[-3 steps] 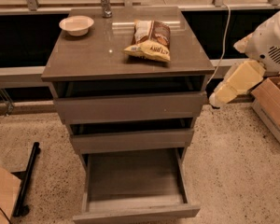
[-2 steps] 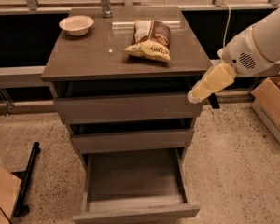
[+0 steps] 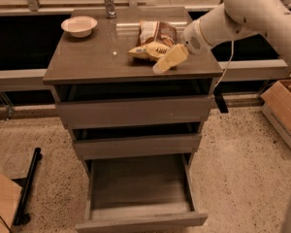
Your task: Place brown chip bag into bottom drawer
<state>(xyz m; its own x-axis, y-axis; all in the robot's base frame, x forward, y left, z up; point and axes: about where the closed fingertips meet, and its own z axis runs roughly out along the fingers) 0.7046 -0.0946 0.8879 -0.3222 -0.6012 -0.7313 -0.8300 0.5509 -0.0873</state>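
Observation:
The brown chip bag (image 3: 154,40) lies flat on the cabinet top (image 3: 97,57), right of centre, yellow end toward me. My gripper (image 3: 161,67) hangs over the cabinet top just in front of the bag's near right corner, reaching in from the right on the white arm (image 3: 233,18). The bottom drawer (image 3: 138,188) is pulled far out and its wood-grain floor is bare. The two drawers above it stand slightly ajar.
A white bowl (image 3: 79,25) sits at the cabinet top's back left. A metal can (image 3: 108,1) stands behind it. A cardboard box (image 3: 286,110) sits on the floor at the right. A black bar (image 3: 28,186) lies on the floor at the left.
My arm has swung left and down from beside the cabinet's right side to over the cabinet top, ending close to the chip bag. The bag and drawers have not moved.

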